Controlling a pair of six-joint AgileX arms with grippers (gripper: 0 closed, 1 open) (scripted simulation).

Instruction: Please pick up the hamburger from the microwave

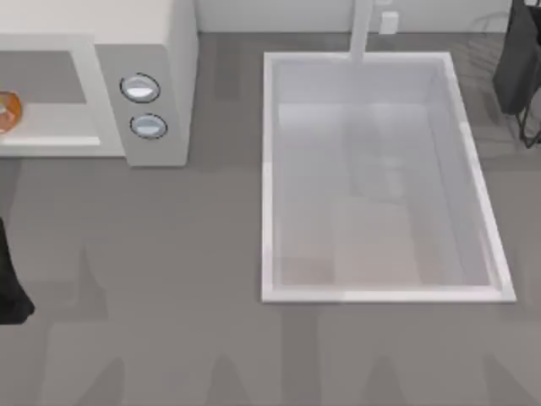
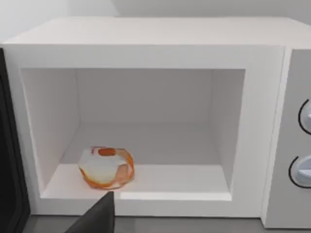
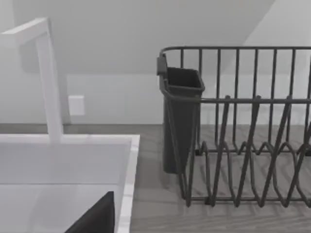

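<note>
Left wrist view: small round orange-tan glossy hamburger [image 2: 105, 167] sits on the floor of the large white boxy microwave [image 2: 146, 34], near the front lip, toward the cavity's side away from the grey knob panel [image 2: 299, 141]. Door open. Left gripper [image 2: 99, 213] is just outside the opening, below the bun, not touching; one dark finger in sight, so jaw width cannot be told. Top view: hamburger [image 1: 7, 111] at the frame's left edge inside the microwave [image 1: 161, 42]; white rectangular sink basin [image 1: 270, 169] well apart to the right. Right wrist view: right arm is parked by the dark wire dish rack [image 3: 243, 126].

Risks, judged: finger catching the cavity's front lip on entry; a glancing contact pushing the bun deeper; a glossy surface slipping from a shallow pinch.
</note>
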